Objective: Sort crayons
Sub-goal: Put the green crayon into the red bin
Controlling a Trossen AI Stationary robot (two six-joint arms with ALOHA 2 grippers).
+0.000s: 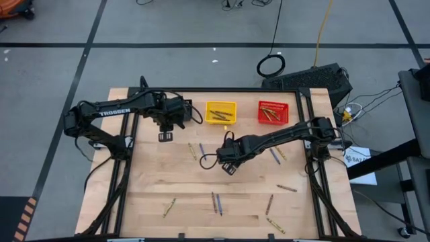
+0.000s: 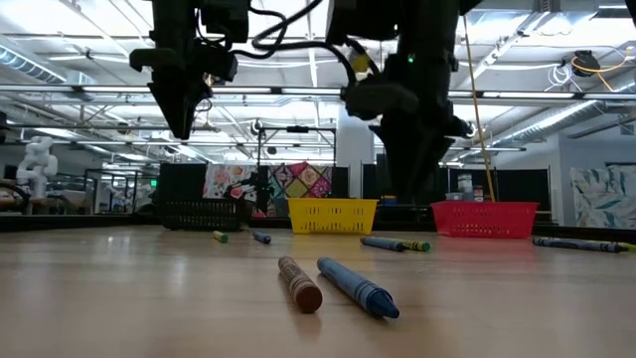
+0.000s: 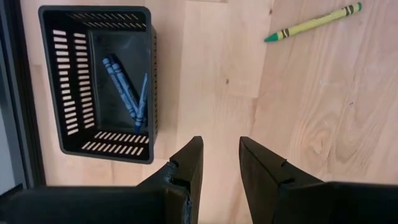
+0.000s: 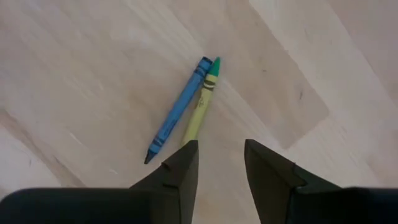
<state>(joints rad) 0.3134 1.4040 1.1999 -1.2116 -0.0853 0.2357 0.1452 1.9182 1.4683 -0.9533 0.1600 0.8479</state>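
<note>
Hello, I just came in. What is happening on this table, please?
Two robot arms are sorting crayons by colour into small bins. The left gripper hangs open and empty by the black bin, which holds a few blue crayons. The right gripper is open above a blue crayon and a yellow-green crayon lying side by side on the table, not yet holding either. The yellow bin and the red bin already contain some crayons, and many more still lie scattered on the wood.
</note>
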